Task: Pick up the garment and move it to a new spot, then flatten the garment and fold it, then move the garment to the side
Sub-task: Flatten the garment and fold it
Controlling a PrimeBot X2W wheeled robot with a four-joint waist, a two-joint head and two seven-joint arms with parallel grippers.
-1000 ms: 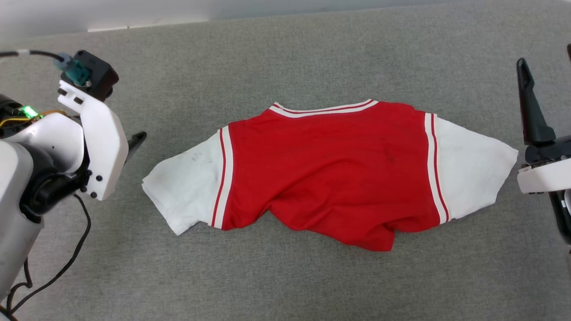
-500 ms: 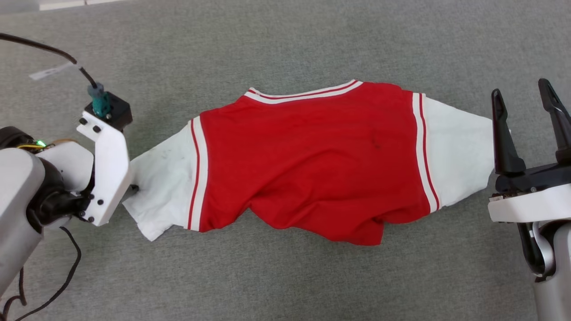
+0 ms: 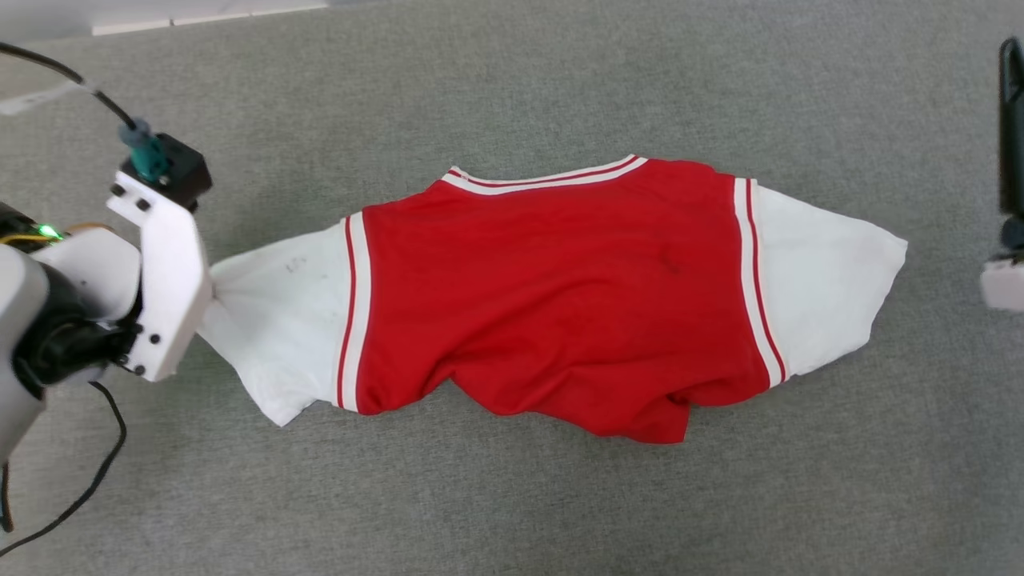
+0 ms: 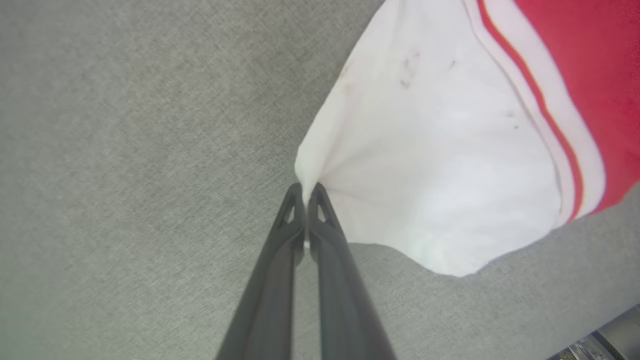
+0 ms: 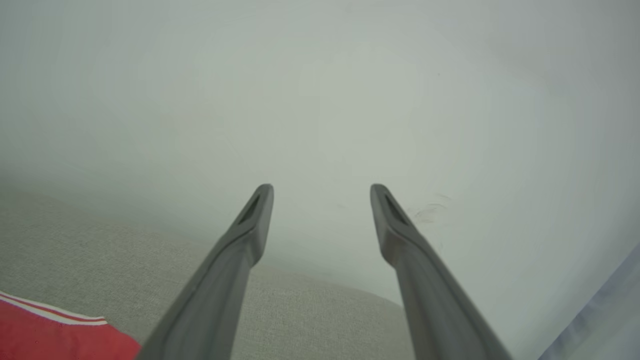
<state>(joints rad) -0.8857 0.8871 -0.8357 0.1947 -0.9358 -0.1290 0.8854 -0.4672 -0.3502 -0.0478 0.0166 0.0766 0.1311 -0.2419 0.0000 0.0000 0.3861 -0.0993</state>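
- Lying rumpled on the nubby grey carpet [image 3: 512,512], the garment [image 3: 560,296] shows smooth red cloth, long axis sleeve to sleeve, striped trim toward the carpet's far edge.
- The left gripper [image 4: 306,192] pinches one white sleeve's tip into puckers.
- The right gripper [image 5: 321,200] gapes wide, empty.

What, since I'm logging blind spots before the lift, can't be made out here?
Head view: tips of the left gripper hidden behind its white wrist mount.
Head view: the right gripper blurred, cut off by the right edge.
All views: underside of the garment, pressed against the carpet.
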